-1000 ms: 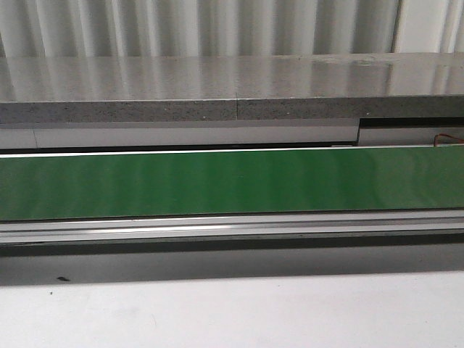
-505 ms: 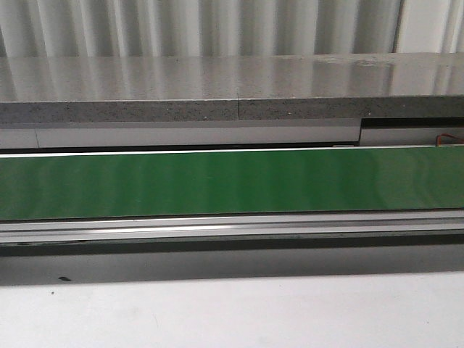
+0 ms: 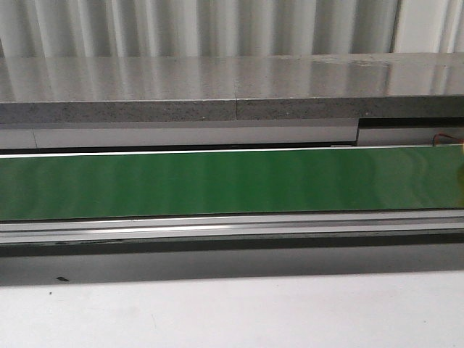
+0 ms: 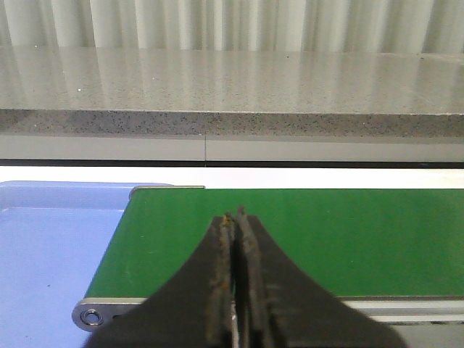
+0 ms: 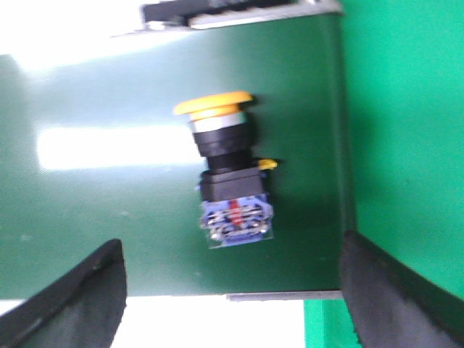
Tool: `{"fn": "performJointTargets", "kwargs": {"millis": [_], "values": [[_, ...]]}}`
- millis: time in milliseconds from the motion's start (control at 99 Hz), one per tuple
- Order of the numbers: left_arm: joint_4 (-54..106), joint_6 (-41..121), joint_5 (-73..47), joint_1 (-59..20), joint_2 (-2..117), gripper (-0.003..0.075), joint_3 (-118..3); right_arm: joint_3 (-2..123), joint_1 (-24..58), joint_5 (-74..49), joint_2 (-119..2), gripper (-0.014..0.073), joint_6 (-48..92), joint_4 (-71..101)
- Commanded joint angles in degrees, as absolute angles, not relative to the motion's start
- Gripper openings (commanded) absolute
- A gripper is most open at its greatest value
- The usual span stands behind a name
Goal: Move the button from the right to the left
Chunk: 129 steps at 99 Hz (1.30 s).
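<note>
The button (image 5: 226, 170) shows whole only in the right wrist view. It is a push-button switch with a yellow cap, a black body and a blue terminal block, lying on its side on the dark green belt (image 5: 109, 203). My right gripper (image 5: 232, 304) is open above it, the fingers (image 5: 80, 297) spread wide on either side and not touching it. My left gripper (image 4: 234, 217) is shut and empty, over the left end of the green belt (image 4: 362, 239). Neither gripper shows in the front view, where just a sliver of the button shows at the right edge.
A blue tray (image 4: 51, 254) lies just past the belt's left end. A grey stone ledge (image 3: 232, 87) runs behind the belt, with a metal rail (image 3: 232, 226) and a white table (image 3: 232, 312) in front. A brighter green surface (image 5: 406, 109) borders the belt by the button.
</note>
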State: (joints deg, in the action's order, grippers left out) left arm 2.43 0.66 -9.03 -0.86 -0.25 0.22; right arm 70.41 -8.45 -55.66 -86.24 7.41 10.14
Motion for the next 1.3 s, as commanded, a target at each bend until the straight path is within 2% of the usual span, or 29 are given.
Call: {"fn": "performJointTargets", "kwargs": {"millis": [0,101,293,414,989,1292], "values": [[2.5,0.0,-4.7,-1.2,-2.1,-0.0021,2.4,69.6,-5.9,-51.8,-80.6,0.054,13.2,10.9],[2.5,0.0,-4.7,-1.2,-2.1,-0.0021,2.4,65.5,-3.3,-48.3,-76.7,0.0415,15.6,10.8],[2.5,0.0,-4.7,-1.2,-2.1,-0.002,2.4,57.0,-1.4,-44.4,-68.9,0.0069,15.6,10.9],[2.5,0.0,-4.7,-1.2,-2.1,-0.0021,2.4,52.4,-1.4,-43.0,-63.5,-0.0075,15.6,10.9],[2.5,0.0,-4.7,-1.2,-2.1,-0.002,2.4,34.2,-1.4,-36.1,-30.9,-0.0068,15.6,11.2],[2.5,0.0,-4.7,-1.2,-2.1,-0.0021,2.4,28.8,-1.4,-37.2,-12.0,-0.0068,15.6,11.2]]}}
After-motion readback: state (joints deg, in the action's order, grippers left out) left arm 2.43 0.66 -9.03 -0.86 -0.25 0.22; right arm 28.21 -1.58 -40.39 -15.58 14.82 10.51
